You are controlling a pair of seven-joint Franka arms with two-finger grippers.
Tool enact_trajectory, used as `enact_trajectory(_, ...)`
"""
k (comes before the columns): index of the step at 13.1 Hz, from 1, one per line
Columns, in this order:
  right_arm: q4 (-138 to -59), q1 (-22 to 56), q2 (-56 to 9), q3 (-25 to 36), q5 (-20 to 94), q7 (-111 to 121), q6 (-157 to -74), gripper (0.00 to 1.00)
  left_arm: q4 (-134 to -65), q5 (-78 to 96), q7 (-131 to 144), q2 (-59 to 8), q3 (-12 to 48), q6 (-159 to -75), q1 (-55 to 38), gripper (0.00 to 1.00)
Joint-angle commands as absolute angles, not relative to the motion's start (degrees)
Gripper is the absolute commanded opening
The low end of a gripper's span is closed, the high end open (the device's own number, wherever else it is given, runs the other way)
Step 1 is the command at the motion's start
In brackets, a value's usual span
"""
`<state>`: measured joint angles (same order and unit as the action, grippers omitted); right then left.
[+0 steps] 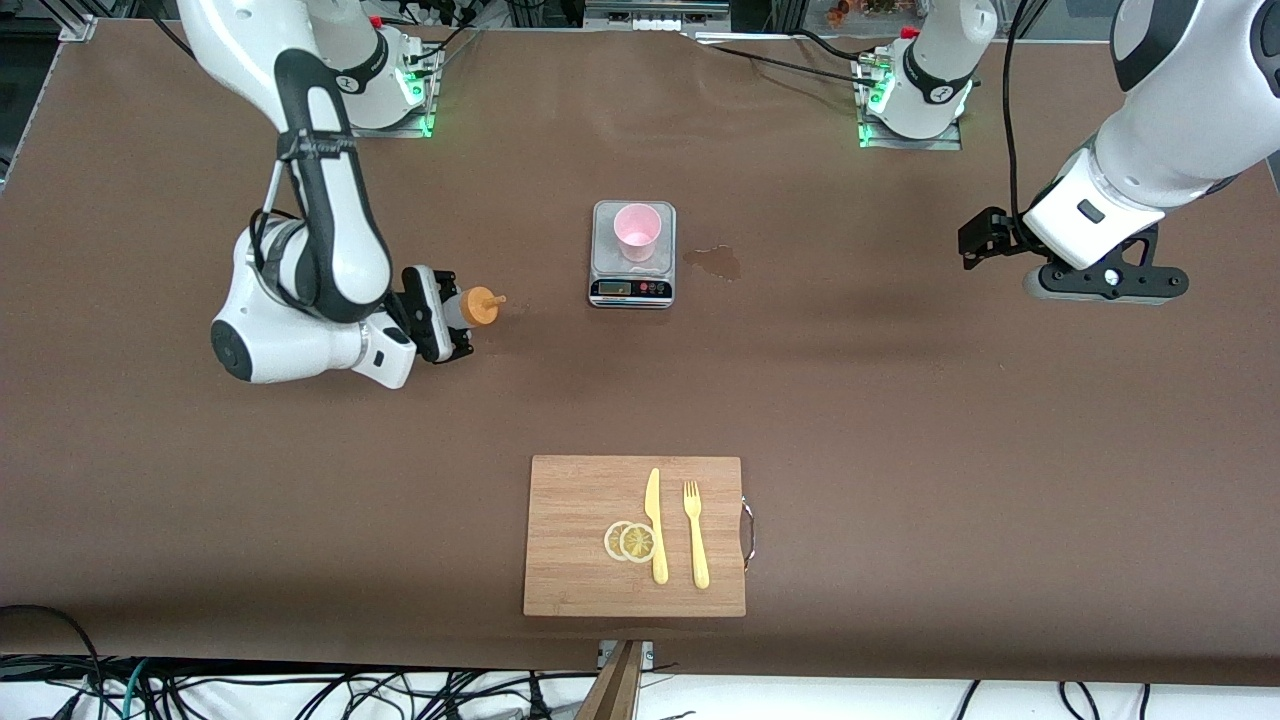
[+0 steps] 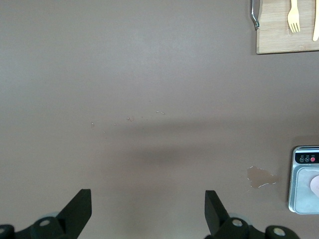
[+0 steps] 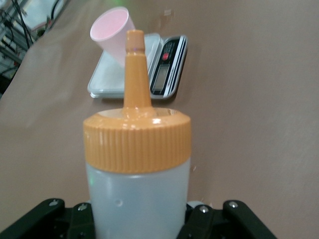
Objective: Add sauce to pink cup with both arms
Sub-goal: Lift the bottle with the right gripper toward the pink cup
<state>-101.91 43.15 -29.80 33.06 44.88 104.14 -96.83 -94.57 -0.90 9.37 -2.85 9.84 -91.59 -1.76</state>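
The pink cup (image 1: pixel 637 232) stands upright on a small kitchen scale (image 1: pixel 632 283) at mid table. My right gripper (image 1: pixel 447 315) is shut on the sauce bottle (image 1: pixel 478 306), a whitish bottle with an orange cap. The bottle lies tipped sideways above the table toward the right arm's end, its nozzle pointing at the cup. In the right wrist view the sauce bottle (image 3: pixel 137 164) fills the middle, with the pink cup (image 3: pixel 112 32) and the scale (image 3: pixel 134 74) past its nozzle. My left gripper (image 1: pixel 1105 285) hangs open over bare table toward the left arm's end, its fingers (image 2: pixel 79 206) wide apart around nothing.
A wooden cutting board (image 1: pixel 580 580) lies nearer the front camera, carrying a yellow knife (image 1: pixel 655 525), a yellow fork (image 1: pixel 695 535) and lemon slices (image 1: pixel 630 541). A small wet stain (image 1: pixel 715 261) marks the table beside the scale. The left wrist view catches the stain (image 2: pixel 261 177) and the scale (image 2: pixel 304 179).
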Motion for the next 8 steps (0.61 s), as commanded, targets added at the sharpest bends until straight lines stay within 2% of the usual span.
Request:
enact_trajectory(1,-103.7,46.0,-25.3,33.3,38.3,97.3,-97.8,0.14,-94.9,0.2,8.6,-2.0,9.8,-91.0,-1.5,1.0)
enact_trajectory(6,-103.8,49.2,-24.3,32.4,31.4,88.8,-98.3,0.14,-94.9,0.2,8.5,-2.0,9.8,-91.0,-1.5,1.0)
enact_trajectory(8,-103.7,50.2,-23.7,29.8,28.9,82.6,-98.4,0.14,-94.9,0.2,8.5,-2.0,9.8,-91.0,-1.5,1.0)
